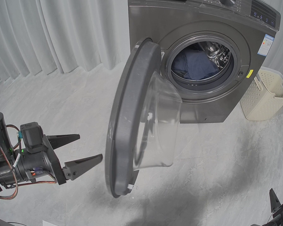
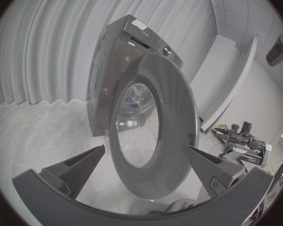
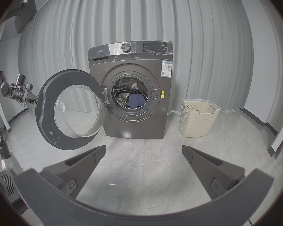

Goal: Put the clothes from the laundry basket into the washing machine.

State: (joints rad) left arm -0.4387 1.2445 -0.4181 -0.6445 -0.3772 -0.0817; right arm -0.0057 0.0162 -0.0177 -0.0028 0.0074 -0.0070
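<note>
Head view: clothes point(image 1: 195, 67) lie in the washing machine point(image 1: 179, 16), laundry basket point(image 1: 261, 104) seemingly empty; left hand point(image 1: 91, 146), spread apart, beside the open door point(image 1: 129, 110), likely to shut it.

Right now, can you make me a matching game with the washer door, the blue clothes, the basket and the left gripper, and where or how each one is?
1. washer door
2. blue clothes
3. basket
4. left gripper

A. inside the drum
B. jaws apart, close to the door
C. swung wide open
D. on the floor beside the washer

Pairs: 1-C, 2-A, 3-D, 4-B
</note>
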